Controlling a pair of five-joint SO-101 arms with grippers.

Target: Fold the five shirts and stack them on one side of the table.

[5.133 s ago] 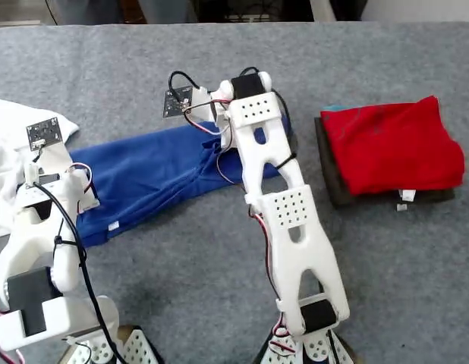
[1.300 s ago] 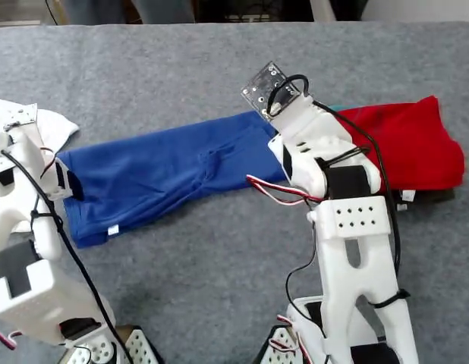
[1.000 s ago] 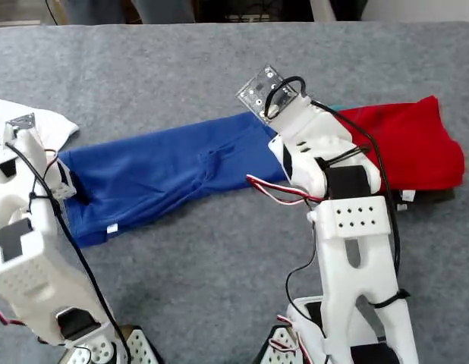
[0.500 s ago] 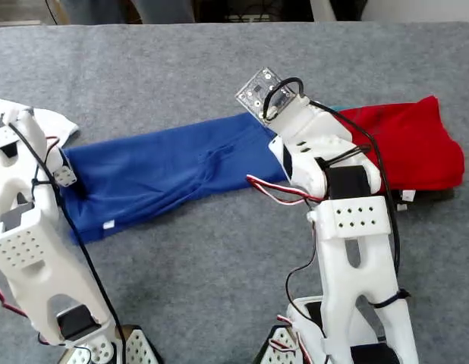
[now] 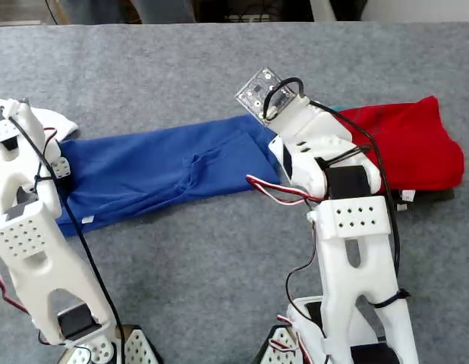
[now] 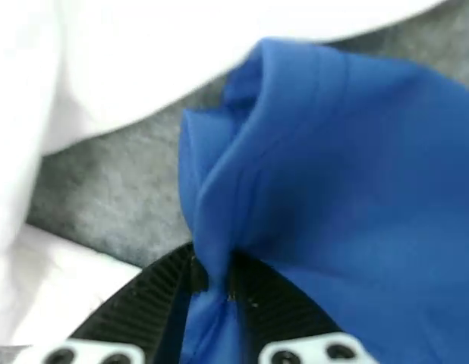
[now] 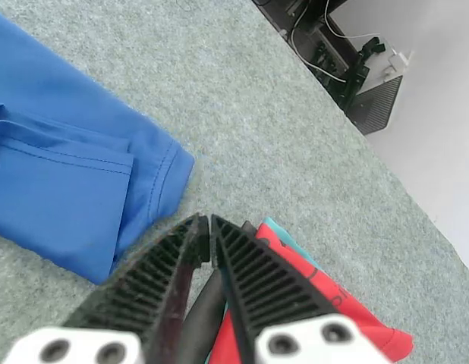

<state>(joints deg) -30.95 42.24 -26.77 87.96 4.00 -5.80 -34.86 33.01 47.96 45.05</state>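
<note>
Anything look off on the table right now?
The blue shirt lies askew, stretched slantwise across the table, one end bunched in the left gripper. The red shirt sits rumpled on its stack.

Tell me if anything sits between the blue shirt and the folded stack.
Yes: the right arm hangs over the gap between the blue shirt and the red shirt topping the stack.

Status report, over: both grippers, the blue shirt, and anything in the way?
Left gripper shut on end of blue shirt. Right gripper shut, empty, by red shirt. White shirt lies close beside the grasp.
</note>
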